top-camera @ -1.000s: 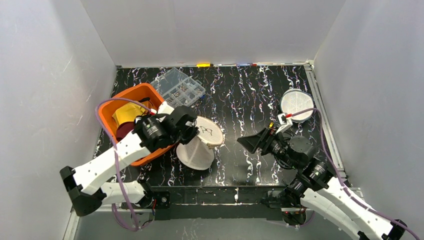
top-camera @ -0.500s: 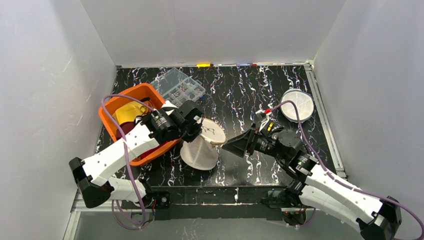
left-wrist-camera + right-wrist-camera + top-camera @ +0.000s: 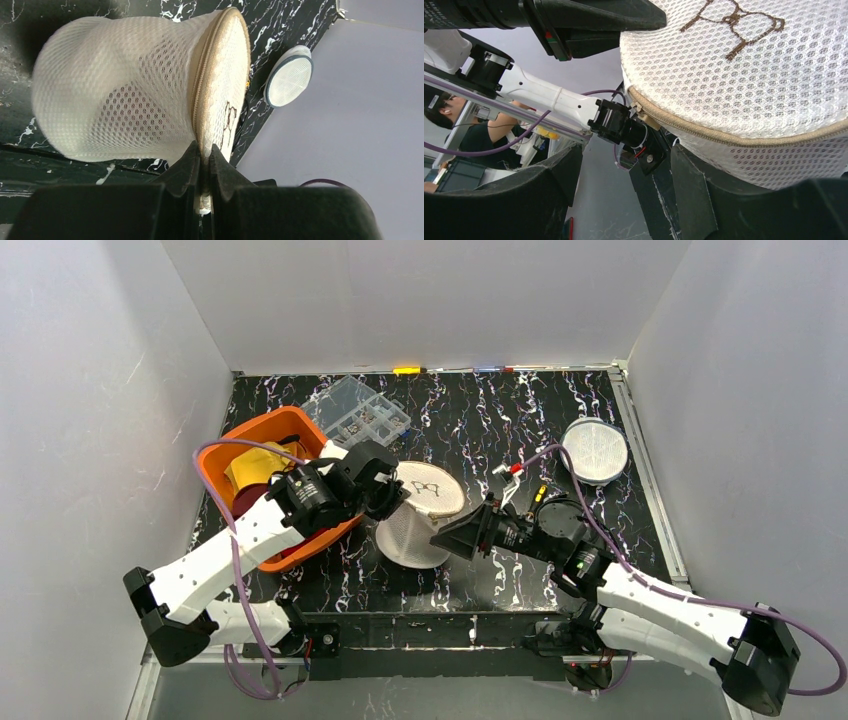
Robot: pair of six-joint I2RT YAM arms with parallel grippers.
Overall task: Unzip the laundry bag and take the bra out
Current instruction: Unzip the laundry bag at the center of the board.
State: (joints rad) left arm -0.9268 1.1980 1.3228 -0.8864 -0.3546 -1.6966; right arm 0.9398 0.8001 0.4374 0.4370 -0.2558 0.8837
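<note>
Currently the zipper pull point(image 3: 644, 118) lies at 12 o'clock from the spread, empty right gripper point(image 3: 626, 155) — the left gripper point(image 3: 204, 152) clamps the laundry bag point(image 3: 115, 90) rim

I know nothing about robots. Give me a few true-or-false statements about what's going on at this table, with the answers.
1. The left gripper is pinching the rim of the mesh laundry bag. True.
2. The bag's zipper has been pulled all the way open. False: the stretch in view is closed.
3. The right gripper has its jaws apart, close to the zipper pull and holding nothing. True.
4. The orange bin sits on the right side of the table. False: it is on the left side, next to the left arm.
5. A clear compartment box lies behind the bin, toward the back wall. True.
</note>
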